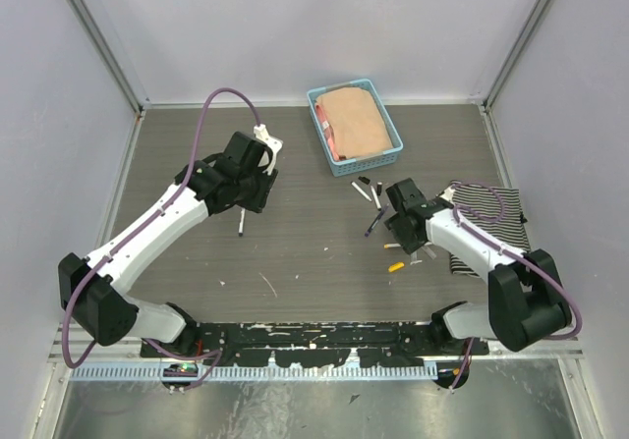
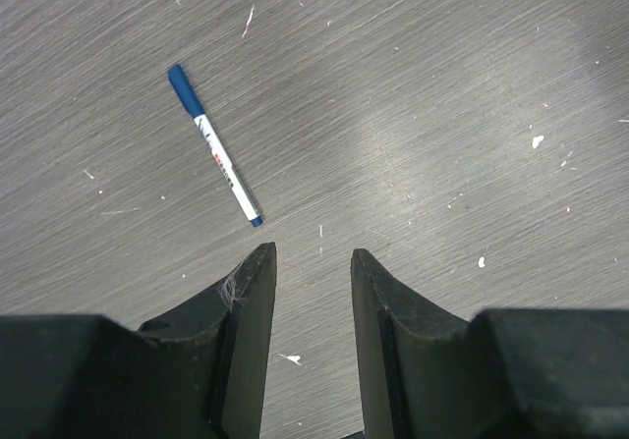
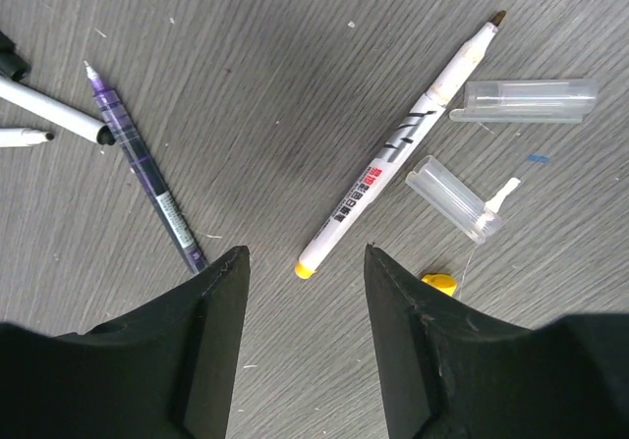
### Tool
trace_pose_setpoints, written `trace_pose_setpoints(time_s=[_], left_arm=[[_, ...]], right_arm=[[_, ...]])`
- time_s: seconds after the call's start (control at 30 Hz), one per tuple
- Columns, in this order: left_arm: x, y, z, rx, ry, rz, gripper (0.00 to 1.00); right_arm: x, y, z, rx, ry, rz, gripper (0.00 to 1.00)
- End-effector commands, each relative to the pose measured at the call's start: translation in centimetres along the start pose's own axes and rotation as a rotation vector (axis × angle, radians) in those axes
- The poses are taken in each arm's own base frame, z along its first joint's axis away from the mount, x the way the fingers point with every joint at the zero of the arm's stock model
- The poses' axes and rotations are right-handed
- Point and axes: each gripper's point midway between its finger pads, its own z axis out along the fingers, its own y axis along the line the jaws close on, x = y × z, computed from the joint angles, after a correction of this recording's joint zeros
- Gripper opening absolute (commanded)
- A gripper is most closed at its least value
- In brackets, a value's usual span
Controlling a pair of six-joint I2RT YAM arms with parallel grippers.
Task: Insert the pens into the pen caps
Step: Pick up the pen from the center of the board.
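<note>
A white pen [image 2: 214, 146] with a blue cap on it lies on the table, ahead and left of my left gripper [image 2: 313, 252], which hovers open and empty. My right gripper [image 3: 305, 250] is open above the table, with nothing between its fingers. Just beyond its tips lies an uncapped white pen [image 3: 393, 149] with a yellow end. A purple pen [image 3: 147, 174] lies to its left, beside two white pens [image 3: 54, 110]. Two clear pen caps [image 3: 526, 100] [image 3: 454, 198] and a yellow cap [image 3: 439, 283] lie to the right. From above, the right gripper [image 1: 398, 215] is among the scattered pens.
A blue basket [image 1: 319, 125] holding a peach cloth stands at the back centre. A striped cloth [image 1: 486, 223] lies under the right arm's forearm. Walls enclose the table on three sides.
</note>
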Motion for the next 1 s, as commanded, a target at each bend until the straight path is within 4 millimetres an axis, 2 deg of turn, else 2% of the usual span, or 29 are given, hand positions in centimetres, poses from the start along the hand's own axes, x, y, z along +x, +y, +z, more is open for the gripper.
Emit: trace_pose_setpoints(time_s=[0.0, 0.53, 0.97], left_arm=[[0.6, 0.3, 0.2, -0.015, 0.028, 0.016, 0.42], [0.6, 0.4, 0.3, -0.021, 0.034, 0.015, 0.42], [0.0, 0.3, -0.5, -0.016, 0.020, -0.004, 0.41]], right_arm=[[-0.7, 0.8, 0.2, 0.001, -0.037, 0.026, 0.54], [0.0, 0.4, 2.5, 0.060, -0.033, -0.019, 0.46], [0.9, 0.5, 3.2, 0.035, -0.001, -0.070, 0.24]])
